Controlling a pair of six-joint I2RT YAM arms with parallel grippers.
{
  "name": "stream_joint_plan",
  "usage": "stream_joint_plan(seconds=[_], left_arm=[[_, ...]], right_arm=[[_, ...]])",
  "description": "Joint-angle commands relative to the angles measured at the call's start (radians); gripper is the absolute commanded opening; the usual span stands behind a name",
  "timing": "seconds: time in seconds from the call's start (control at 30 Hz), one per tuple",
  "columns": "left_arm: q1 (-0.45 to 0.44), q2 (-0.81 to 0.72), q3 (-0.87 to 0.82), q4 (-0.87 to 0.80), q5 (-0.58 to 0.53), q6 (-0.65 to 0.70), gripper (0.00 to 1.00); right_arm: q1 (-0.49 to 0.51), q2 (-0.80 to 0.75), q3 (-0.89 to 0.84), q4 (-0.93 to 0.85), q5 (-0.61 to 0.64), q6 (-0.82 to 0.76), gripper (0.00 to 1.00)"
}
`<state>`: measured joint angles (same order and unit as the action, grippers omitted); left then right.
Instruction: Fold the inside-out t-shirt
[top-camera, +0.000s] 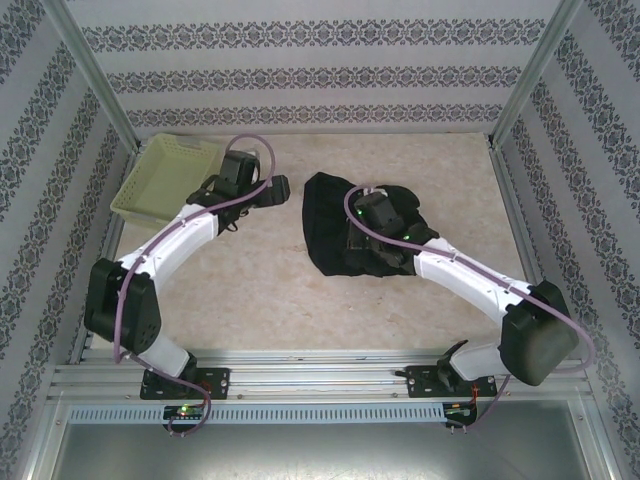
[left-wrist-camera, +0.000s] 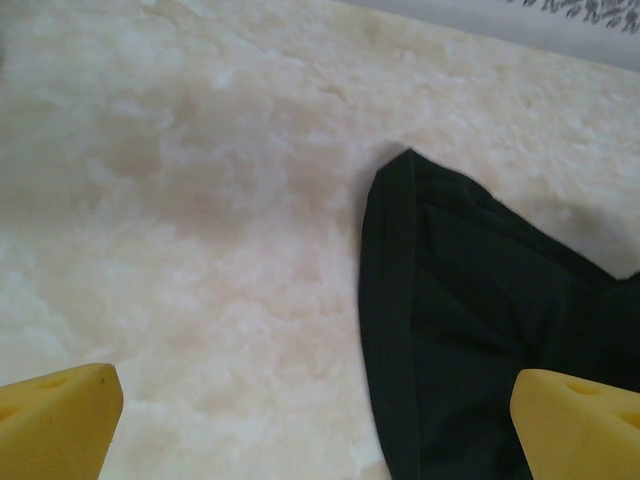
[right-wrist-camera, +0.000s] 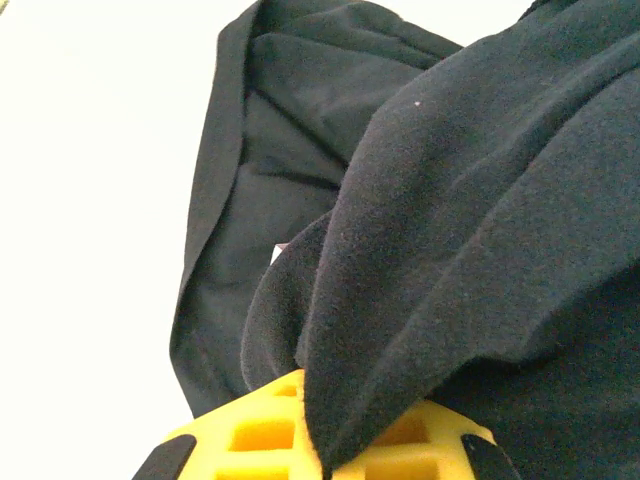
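Inside-out t-shirt is bunched in one heap on the table, right of centre, at mid depth. In the left wrist view its left edge is seen lying flat on the table and running up to a pointed corner.

Left gripper is placed just left of that edge. Its jaws are spread wide, nothing is held, and one yellow fingertip is seen over the cloth, the other over bare table.

Right gripper is set on the heap's right part. Its jaws are closed on a fold of the t-shirt, and cloth is seen coming up from between the yellow fingers. A small pale speck is seen in the folds; whether it is a tag cannot be told.

Open room: bare table is seen across the whole near strip, plus a narrow gap between heap and left gripper. The table is closed in by patterned walls on the left, far and right sides. The far-left corner is taken up by the basket, lying against the left wall, well apart from the shirt.

Count: one t-shirt, one basket, two arms, two grippers.
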<state>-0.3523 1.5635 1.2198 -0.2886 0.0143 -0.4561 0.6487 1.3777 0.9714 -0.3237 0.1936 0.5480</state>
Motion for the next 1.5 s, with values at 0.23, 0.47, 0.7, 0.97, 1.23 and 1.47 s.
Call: stream_joint_plan(seconds=[0.23,0.47,0.7,0.97,1.23,1.47], left_arm=[[-0.188,0.115,-0.021,0.048,0.087,-0.005,0.97],[-0.262,0.368,0.209,-0.080,0.018,-0.015,0.90],[-0.271,0.481,0.312,-0.061,0.165,0.000,0.82],[-0.340,0.509,0.298,-0.042,0.195,0.029,0.70],[-0.331,0.527,0.348,-0.071,0.214,0.022,0.28],[-0.271,0.349,0.355,-0.122,0.148,0.015,0.00]], right_arm=[[0.067,-0.072,-0.276,0.045,0.059,0.210,0.00],[0.059,-0.048,-0.362,0.061,0.072,0.323,0.00],[0.039,-0.111,-0.388,0.065,0.115,0.304,0.00],[-0.012,-0.113,-0.352,0.098,0.060,0.286,0.00],[-0.032,-0.103,-0.287,0.064,0.075,0.266,0.00],[-0.121,-0.213,-0.205,-0.031,0.078,0.146,0.00]])
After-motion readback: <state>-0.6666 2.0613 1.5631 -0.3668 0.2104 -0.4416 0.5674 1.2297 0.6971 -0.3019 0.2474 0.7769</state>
